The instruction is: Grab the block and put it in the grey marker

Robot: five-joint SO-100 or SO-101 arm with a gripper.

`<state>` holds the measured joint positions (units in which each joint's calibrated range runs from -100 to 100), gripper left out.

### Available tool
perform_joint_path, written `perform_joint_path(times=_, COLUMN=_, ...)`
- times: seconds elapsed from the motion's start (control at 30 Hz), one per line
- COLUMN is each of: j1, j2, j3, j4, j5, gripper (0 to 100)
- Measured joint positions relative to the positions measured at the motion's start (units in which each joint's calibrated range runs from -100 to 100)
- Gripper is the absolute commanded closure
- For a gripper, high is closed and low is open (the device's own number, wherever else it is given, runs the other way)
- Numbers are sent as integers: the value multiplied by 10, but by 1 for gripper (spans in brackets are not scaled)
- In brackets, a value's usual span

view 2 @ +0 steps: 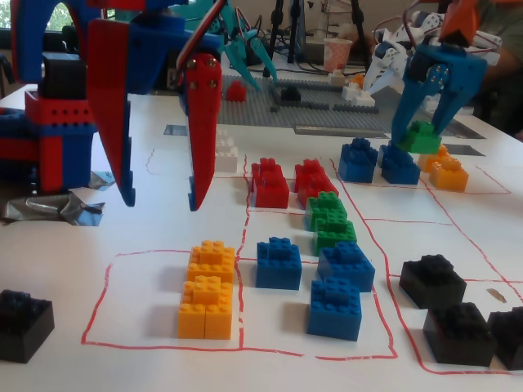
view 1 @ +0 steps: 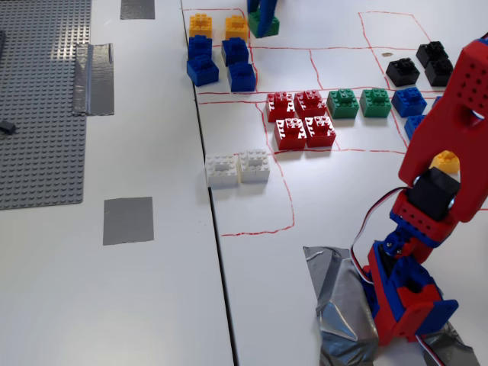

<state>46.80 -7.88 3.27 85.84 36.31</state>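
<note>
My red and blue gripper (view 2: 160, 202) hangs open and empty, fingers pointing down, above the table just behind two orange blocks (view 2: 209, 282). In the other fixed view only my arm (view 1: 450, 130) and its taped base show; the gripper itself is past the right edge. Grey tape markers lie on the table at the left (view 1: 127, 219) and the top (view 1: 137, 8). Red (view 1: 300, 118), green (view 1: 358, 103), blue (view 1: 221, 62), white (view 1: 238, 168) and black (view 1: 419, 65) blocks sit in red-outlined cells.
A second, blue gripper (view 2: 433, 98) at the far side is closed on a green block (view 2: 421, 137), also seen at the top edge (view 1: 264, 23). A grey baseplate (view 1: 42, 107) covers the left. Other arms and clutter stand behind the table.
</note>
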Motion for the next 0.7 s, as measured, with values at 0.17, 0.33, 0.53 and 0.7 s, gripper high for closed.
perform_joint_path(times=0.17, j1=4, j2=35, j3=-25, j4=-7, j5=0, gripper=73)
perform_joint_path(times=0.33, j1=8, j2=62, j3=-49, j4=-8, j5=-1, gripper=75)
perform_joint_path(times=0.53, j1=8, j2=91, j3=-55, j4=-12, j5=-23, gripper=66)
perform_joint_path(times=0.7, j1=8, j2=104, j3=-55, j4=-20, j5=-36, gripper=66)
